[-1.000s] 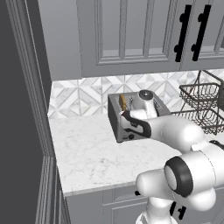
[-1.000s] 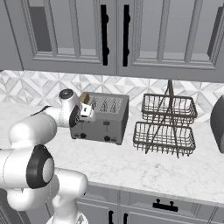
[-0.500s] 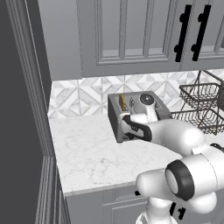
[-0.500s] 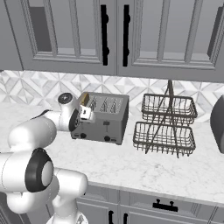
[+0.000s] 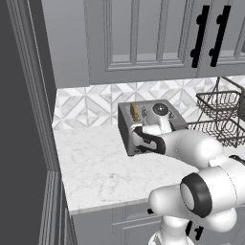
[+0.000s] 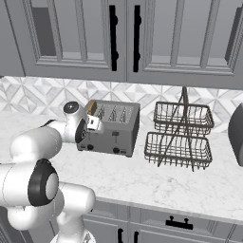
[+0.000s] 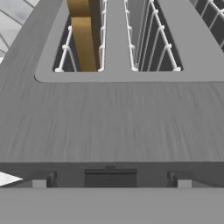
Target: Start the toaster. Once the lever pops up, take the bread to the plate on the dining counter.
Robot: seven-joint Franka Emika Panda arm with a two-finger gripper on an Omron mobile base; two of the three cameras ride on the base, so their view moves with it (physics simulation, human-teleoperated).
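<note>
Right base view: wire basket rack (image 6: 179,135) beside toaster (image 6: 112,127)

My arm (image 5: 191,148) is white with dark joints. The toaster (image 6: 111,128) is grey metal — dark knobs along its front. The bread (image 7: 83,37) in its slot is tan-brown. The worktop (image 5: 100,167) is white with faint grey veins. The wall tiles (image 6: 42,95) show grey and white diamonds. The wire basket (image 6: 179,135) is dark — the cupboards (image 6: 166,38) are grey with black handles.
</note>
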